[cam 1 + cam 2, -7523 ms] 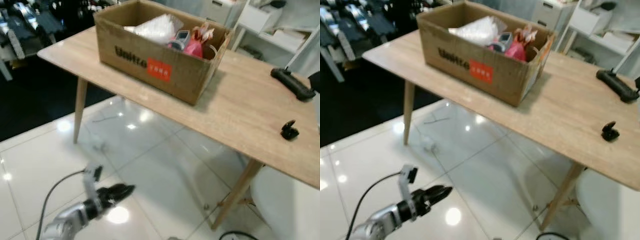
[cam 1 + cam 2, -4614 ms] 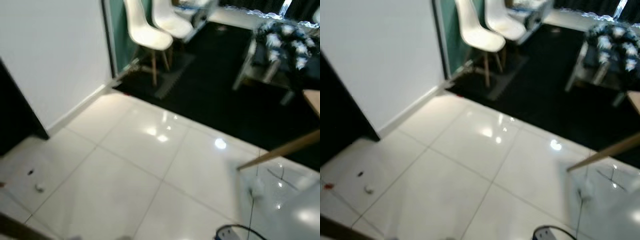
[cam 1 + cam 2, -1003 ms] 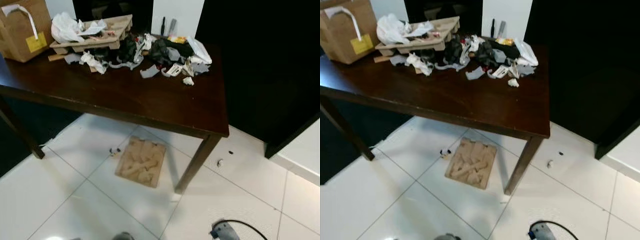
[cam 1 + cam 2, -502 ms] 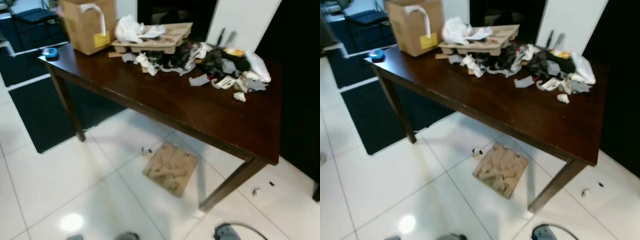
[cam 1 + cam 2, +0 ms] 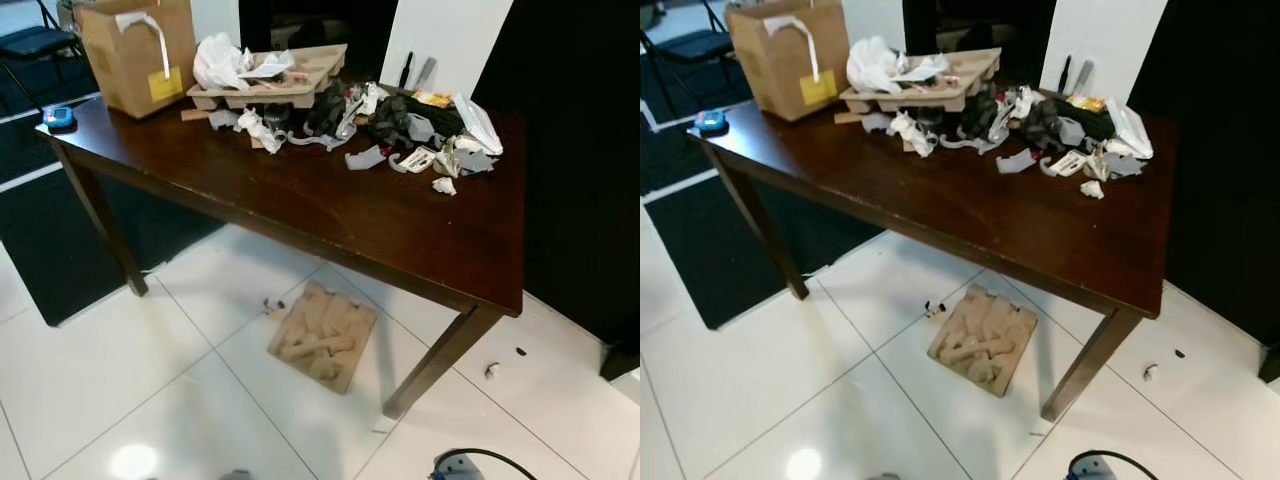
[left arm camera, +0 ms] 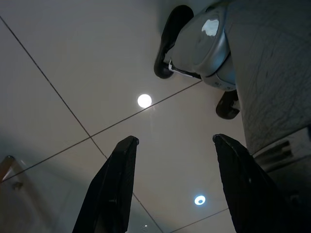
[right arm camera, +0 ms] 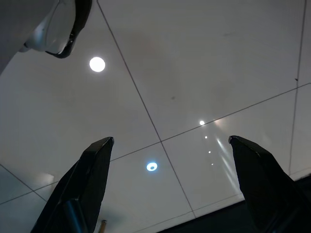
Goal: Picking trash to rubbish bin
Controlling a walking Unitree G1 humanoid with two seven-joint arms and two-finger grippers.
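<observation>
Ahead of me: dark brown wooden table (image 5: 330,215), crumpled paper-and-plastic trash heap (image 5: 400,125) along far edge. Both arms hang idle; left gripper (image 6: 170,187) and right gripper (image 7: 170,187) spread, holding nothing. Approach step, I judge; next I close in, raise arm.

- Left tool (image 6: 172,141) hangs low, pointing down at the floor, black fingers (image 6: 114,189) spread wide apart, holding nothing.
- Right tool (image 7: 170,141) likewise points downward, fingers (image 7: 85,184) spread, empty.
</observation>
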